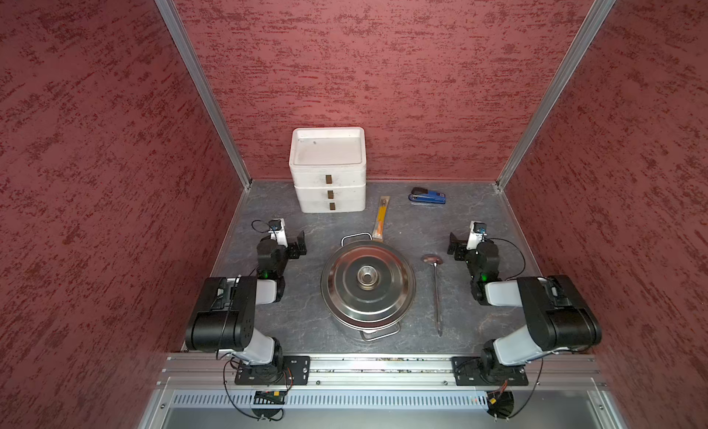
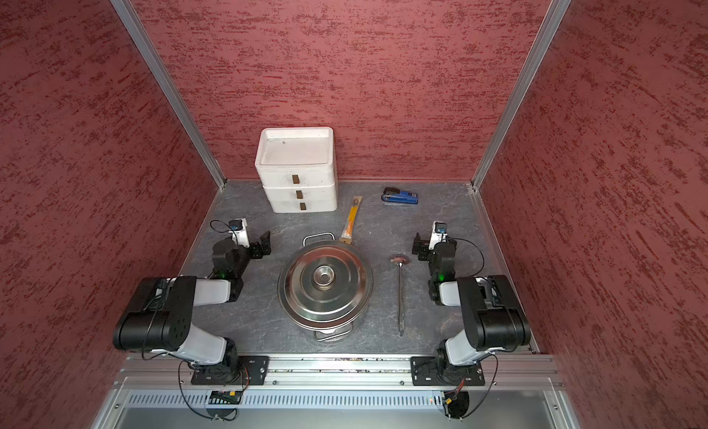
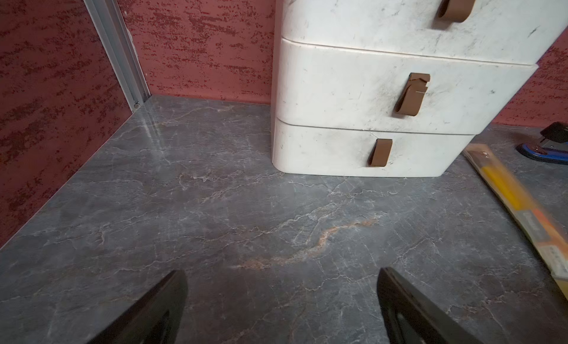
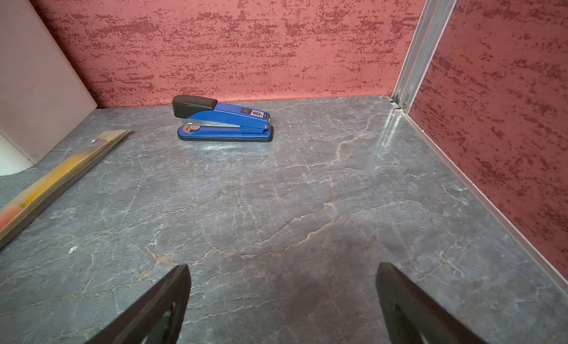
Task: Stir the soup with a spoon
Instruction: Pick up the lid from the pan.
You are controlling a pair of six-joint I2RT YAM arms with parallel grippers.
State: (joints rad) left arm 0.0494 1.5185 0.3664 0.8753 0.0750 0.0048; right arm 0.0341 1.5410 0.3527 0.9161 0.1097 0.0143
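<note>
Nearest the camera, both arms are mounted on the metal rail (image 1: 383, 364) at the front edge of the grey marbled table (image 1: 302, 323) and fold back over it, one at each side.

Just beyond the rail, the steel pot (image 2: 355, 324) stands in the middle of the table. It is closed by its flat lid (image 1: 367, 279), so nothing inside can be seen. One wire handle points toward the rail and the other toward the back.

To the right of the pot, near it but not touching, the metal ladle (image 1: 436, 293) lies flat on the table. Its slim handle runs toward the rail and its small bowl points to the back.

A little farther back, the right gripper (image 1: 454, 245) hangs to the right of the ladle's bowl and slightly beyond it, clearly apart from it. Its jaws are spread wide and hold nothing, and the right wrist view shows only bare table between the two fingers (image 4: 172, 296).

The left gripper (image 1: 300, 244) sits at about the same depth on the other side of the pot, with the whole pot between it and the ladle. It is also spread wide and empty, which the left wrist view (image 3: 281, 275) confirms.

Behind the pot, an orange-yellow stick (image 1: 381, 218) lies flat, its near end just beside the pot's far handle.

Farthest back, a white three-drawer unit (image 1: 329, 170) stands against the red wall (image 1: 383, 63), and a blue stapler (image 1: 428, 196) sits to its right.
</note>
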